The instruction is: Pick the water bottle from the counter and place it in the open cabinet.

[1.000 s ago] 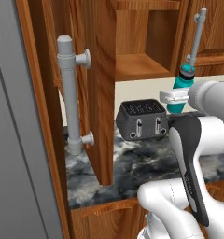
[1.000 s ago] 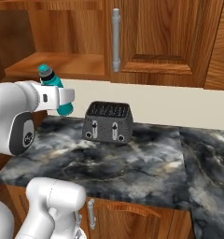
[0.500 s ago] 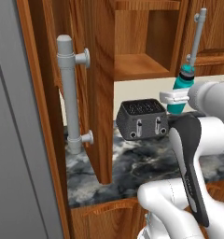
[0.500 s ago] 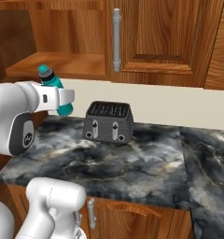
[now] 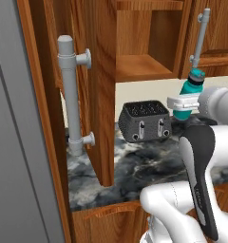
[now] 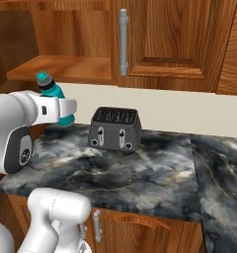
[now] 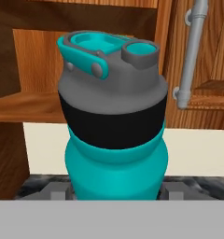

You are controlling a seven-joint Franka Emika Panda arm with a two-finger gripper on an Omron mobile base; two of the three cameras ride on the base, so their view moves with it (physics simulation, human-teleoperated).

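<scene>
Open cabinet door (image 5: 94, 85): reddish-brown wood, swung out edge-on at far left, with a tall silver bar handle (image 5: 71, 92); it stands between the onlooker and the cabinet interior.

Open cabinet (image 5: 144, 66): plain wooden shelf bare, just above and behind the bottle's height.

Toaster (image 5: 145, 121): dark, several slots, on the narrow marble top (image 5: 135, 166) below the shelf, just left of the bottle.

Water bottle (image 5: 189, 95): teal, grey cap, tilted slightly, held in the air above the marble top, below the shelf edge.

Gripper (image 5: 185, 102): white fingers clamped round the bottle's lower body.

Closed cabinet door (image 6: 175, 44), silver handle (image 6: 123, 42): right of the open bay.

Change from a second ago: bottle and arm sit slightly lower.
</scene>
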